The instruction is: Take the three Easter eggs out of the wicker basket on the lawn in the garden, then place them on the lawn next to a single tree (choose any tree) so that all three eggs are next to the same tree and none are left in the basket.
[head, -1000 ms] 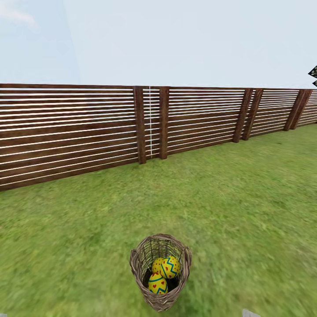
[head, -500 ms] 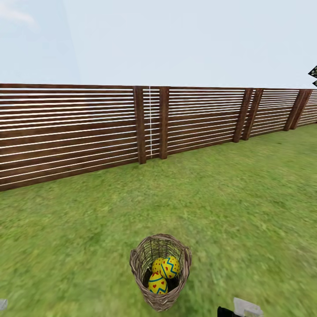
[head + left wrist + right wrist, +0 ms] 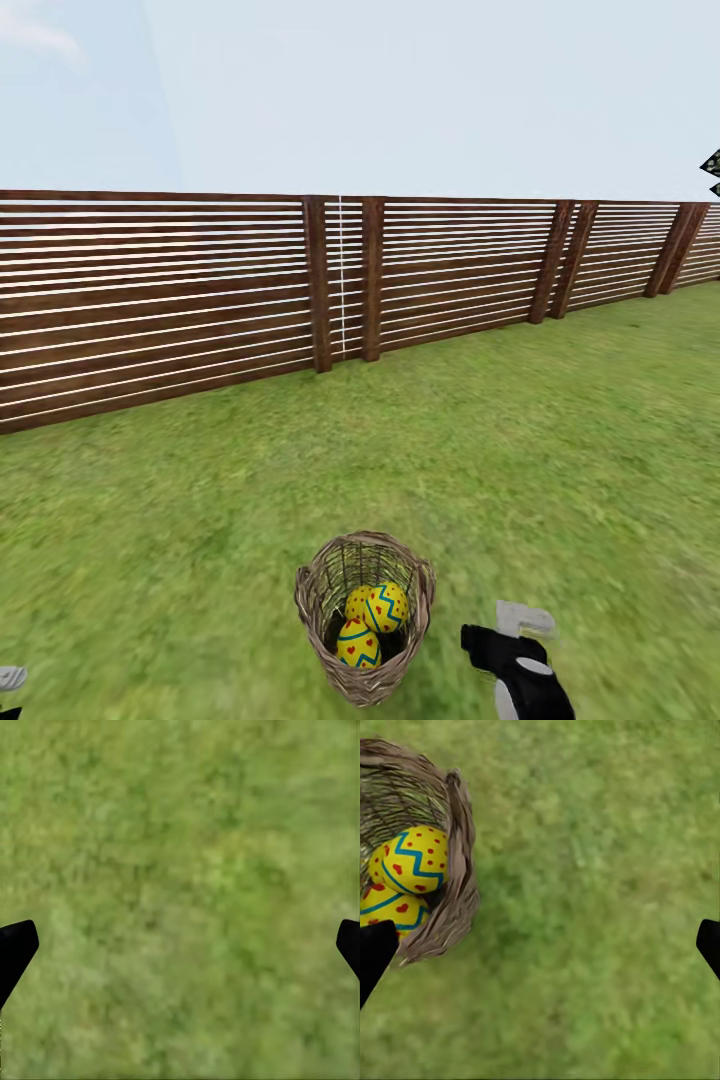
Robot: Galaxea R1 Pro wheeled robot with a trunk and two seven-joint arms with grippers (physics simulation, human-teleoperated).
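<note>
A: What's different from a moment ago?

B: The right gripper [image 3: 497, 628] has come up into the head view, just to the right of the basket [image 3: 365, 616] — earlier only a sliver was showing there.

A: Is it holding anything?

B: No. Its fingers [image 3: 375, 954] are standing wide apart over bare lawn [image 3: 560, 480] beside the basket's rim, gripping nothing.

A: And the eggs [image 3: 372, 620]?

B: Sitting inside the basket, touching each other — I'm counting two clearly, the third is hard to make out.

A: The left gripper [image 3: 180, 949]?

B: Spread open too, hanging over grass left of the basket. The fence [image 3: 340, 285] is running well behind it.
</note>
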